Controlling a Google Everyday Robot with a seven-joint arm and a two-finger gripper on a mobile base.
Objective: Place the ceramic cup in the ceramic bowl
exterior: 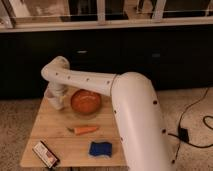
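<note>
The ceramic bowl (86, 101), round and glossy orange-brown, sits at the back middle of the wooden table (50, 132). My white arm reaches over from the right and bends down at the table's back left. The gripper (55, 96) hangs there, just left of the bowl. A small off-white shape at its lower end looks like the ceramic cup (57, 104), close to the bowl's left rim and low over the table. The wrist hides most of the cup, and I cannot tell whether it is held or standing on the table.
An orange carrot (84, 130) lies in front of the bowl. A blue sponge (100, 149) sits near the front edge, and a dark flat packet (45, 154) lies at the front left corner. Dark cabinets stand behind the table. A black cable (192, 127) runs over the floor at the right.
</note>
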